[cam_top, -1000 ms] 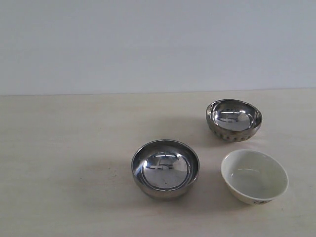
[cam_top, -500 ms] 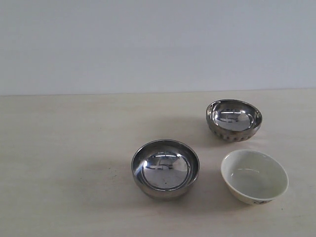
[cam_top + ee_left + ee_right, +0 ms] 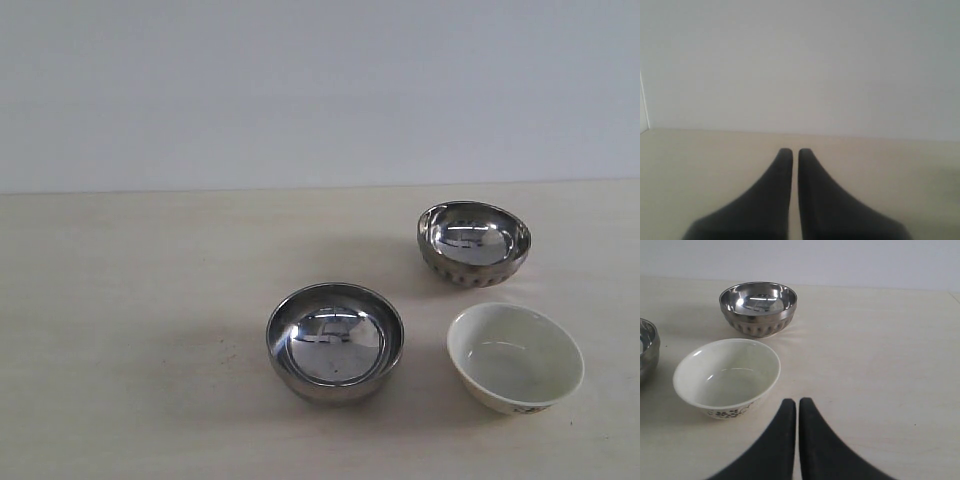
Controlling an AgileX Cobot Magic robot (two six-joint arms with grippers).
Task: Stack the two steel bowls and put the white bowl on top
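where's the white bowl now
Exterior view: the white bowl sits low on the right, right of the smooth steel bowl, in front of the dimpled steel bowl.

Right gripper (image 3: 797, 402): two dark fingers (image 3: 782, 445) closed almost together with only a thin slit between them, holding nothing, over a pale table (image 3: 880, 355). With the fingers' pointing direction as twelve o'clock, the white bowl (image 3: 727, 375) sits upright at ten o'clock, near the fingertips but apart from them, with a dark mark low on its outside. The dimpled steel bowl (image 3: 758, 307) stands farther off at eleven o'clock, apart from the white bowl. A second steel bowl (image 3: 646, 352), cut off by the frame, lies at nine o'clock.
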